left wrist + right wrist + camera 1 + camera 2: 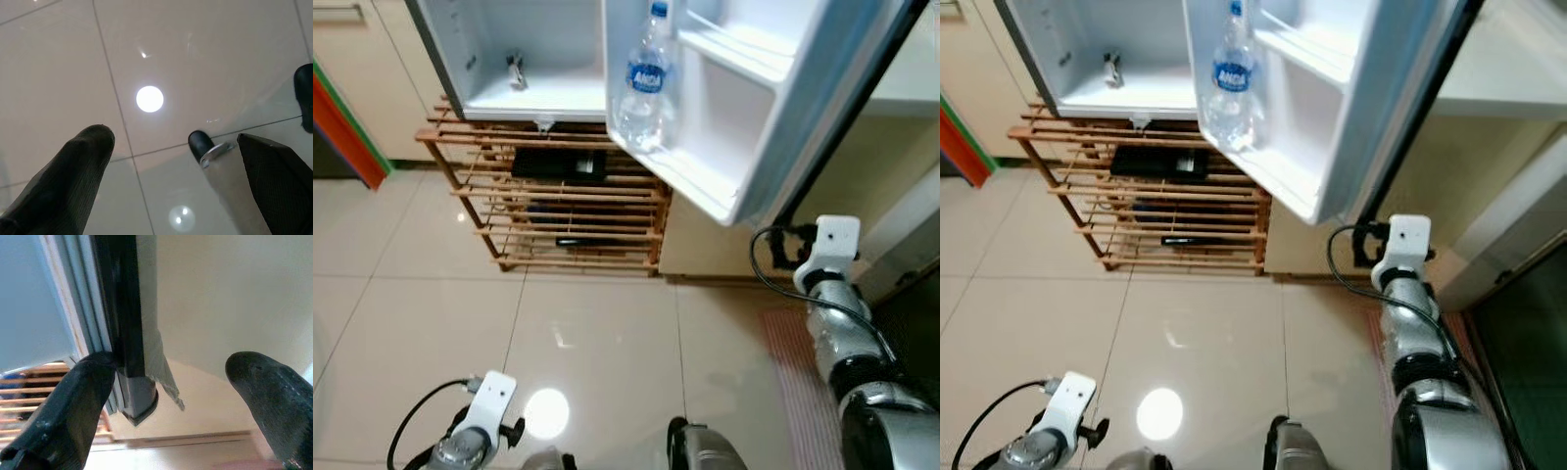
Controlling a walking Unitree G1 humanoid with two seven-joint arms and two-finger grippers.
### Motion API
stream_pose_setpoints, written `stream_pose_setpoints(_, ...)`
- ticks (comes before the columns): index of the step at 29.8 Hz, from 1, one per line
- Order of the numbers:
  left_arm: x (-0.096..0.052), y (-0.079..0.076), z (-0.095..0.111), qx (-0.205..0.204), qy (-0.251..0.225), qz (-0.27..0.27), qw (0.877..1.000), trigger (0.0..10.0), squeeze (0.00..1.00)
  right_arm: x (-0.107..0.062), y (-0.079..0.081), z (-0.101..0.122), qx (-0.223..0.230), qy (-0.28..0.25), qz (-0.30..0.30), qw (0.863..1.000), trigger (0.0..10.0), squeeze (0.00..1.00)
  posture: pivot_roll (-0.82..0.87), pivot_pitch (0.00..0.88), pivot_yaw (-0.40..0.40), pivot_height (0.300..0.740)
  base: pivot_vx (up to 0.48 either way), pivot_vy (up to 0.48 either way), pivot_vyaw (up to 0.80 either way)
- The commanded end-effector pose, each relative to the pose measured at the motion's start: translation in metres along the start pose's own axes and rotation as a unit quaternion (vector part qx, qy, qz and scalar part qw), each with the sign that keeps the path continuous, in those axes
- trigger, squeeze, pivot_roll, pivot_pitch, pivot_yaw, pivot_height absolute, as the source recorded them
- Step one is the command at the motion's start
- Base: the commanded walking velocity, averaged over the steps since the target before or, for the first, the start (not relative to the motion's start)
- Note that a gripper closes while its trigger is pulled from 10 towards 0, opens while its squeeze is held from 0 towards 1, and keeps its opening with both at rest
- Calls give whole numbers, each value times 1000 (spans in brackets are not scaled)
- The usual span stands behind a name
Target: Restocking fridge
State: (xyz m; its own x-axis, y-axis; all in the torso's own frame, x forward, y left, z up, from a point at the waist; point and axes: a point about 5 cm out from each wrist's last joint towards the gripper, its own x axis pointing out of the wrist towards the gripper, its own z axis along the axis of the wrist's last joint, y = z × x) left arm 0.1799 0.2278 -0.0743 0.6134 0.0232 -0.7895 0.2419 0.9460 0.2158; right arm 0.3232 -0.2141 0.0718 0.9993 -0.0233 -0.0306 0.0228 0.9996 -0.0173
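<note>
The fridge door [773, 108] hangs open with a water bottle [646, 83] upright in its lower shelf. The right tool [166, 396] is spread around the door's bottom outer corner — one finger [73, 401] touching the edge, the door's long edge running upward from it. The left tool [176, 166], spread and empty, hangs over the floor [587, 343], well apart.

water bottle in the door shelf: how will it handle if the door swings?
The water bottle stands tall and narrow in the fridge door shelf, so it may tip or rock. It looks like clear thin plastic, likely squashy under a hard grip, and its smooth wall is probably slippery.
</note>
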Motion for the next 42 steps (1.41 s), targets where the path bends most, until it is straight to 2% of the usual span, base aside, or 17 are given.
stream_pose_setpoints(1, 0, -3, -5, 1, 10, -1, 1000, 10000, 0, 5, 24, 23, 10, -57, 58, 997, 10000, 0, -24, 188, 10, 726, 0, 0, 0)
stream_pose_setpoints(3, 1, -4, -1, 1, 7, -2, 1000, 10000, 0, -2, 46, 34, 35, -86, 102, 990, 10000, 0, -31, 185, 8, 726, 0, 0, 0)
stream_pose_setpoints(8, 5, -5, 12, -8, -2, 1, 1000, 10000, 0, -22, 77, 52, 69, -110, 193, 973, 10000, 0, -34, 182, 2, 726, 0, 0, 0)
stream_pose_setpoints(11, 6, -5, 15, -13, -3, 2, 1000, 10000, 0, -27, 82, 56, 81, -112, 213, 967, 10000, 0, -33, 183, 0, 726, 0, 0, 0)
stream_pose_setpoints(12, 6, -5, 16, -15, -4, 3, 1000, 10000, 0, -32, 85, 61, 95, -113, 233, 961, 10000, 0, -32, 185, -1, 726, 0, 0, 0)
stream_pose_setpoints(15, 7, -4, 19, -27, -5, 6, 1000, 10000, 0, -48, 95, 82, 147, -108, 301, 936, 10000, 0, -34, 184, -7, 726, 0, 0, 0)
stream_pose_setpoints(18, 8, -4, 21, -38, -5, 10, 999, 10000, 0, -57, 95, 90, 163, -90, 343, 921, 10000, 0, -38, 181, -10, 726, 0, 0, 0)
stream_pose_setpoints(22, 9, -3, 28, -62, -6, 13, 998, 10000, 0, -80, 98, 97, 225, -29, 444, 867, 10000, 0, -45, 171, -16, 726, 0, 0, 0)
stream_pose_setpoints(23, 10, -3, 29, -64, -6, 13, 998, 10000, 0, -83, 97, 98, 231, -23, 456, 859, 10000, 0, -46, 169, -17, 726, 0, 0, 0)
stream_pose_setpoints(24, 11, -4, 35, -75, -8, 11, 997, 10000, 0, -86, 94, 102, 256, -12, 466, 846, 10000, 0, -49, 159, -20, 726, 0, 0, 0)
stream_pose_setpoints(25, 11, -4, 35, -75, -8, 11, 997, 10000, 0, -86, 94, 102, 256, -12, 466, 846, 10000, 0, -49, 159, -20, 726, 0, 0, 0)
stream_pose_setpoints(27, 13, -5, 41, -79, -13, 12, 997, 10000, 0, -88, 90, 109, 278, -8, 474, 835, 10000, 0, -53, 154, -22, 726, 0, 0, 0)
stream_pose_setpoints(42, 13, -5, 41, -79, -13, 12, 997, 10000, 0, -88, 90, 109, 278, -8, 474, 835, 10000, 0, -53, 154, -22, 726, 0, 0, 0)
